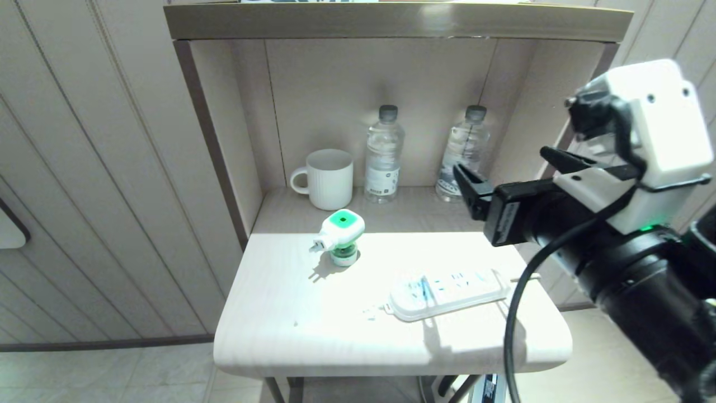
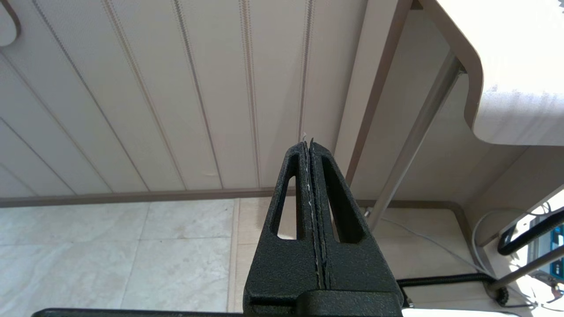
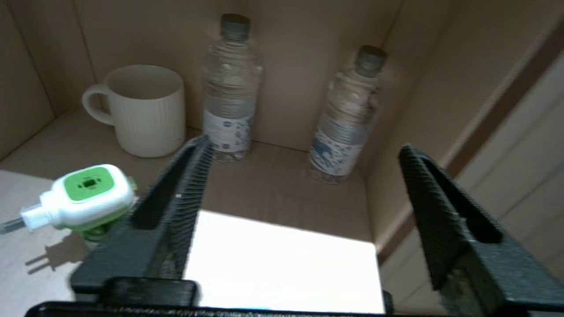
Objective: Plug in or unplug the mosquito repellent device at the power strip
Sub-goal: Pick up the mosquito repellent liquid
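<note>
A pale wood-grain tabletop [image 1: 279,330] with rounded corners sits in a panelled alcove over a tiled floor. At frame centre stands the mosquito repellent device [image 1: 339,236], glossy white with a green face, unplugged and apart from the flat white power strip [image 1: 447,293] lower right. A ribbed mug [image 1: 329,178] and two clear bottles [image 1: 384,155] stand behind. The right pincer [image 1: 506,170] hovers released at right; the left pincer [image 2: 310,145] is clenched, empty, below the tabletop edge.

Panelled wall [image 1: 100,168], tiled floor [image 2: 110,255]
</note>
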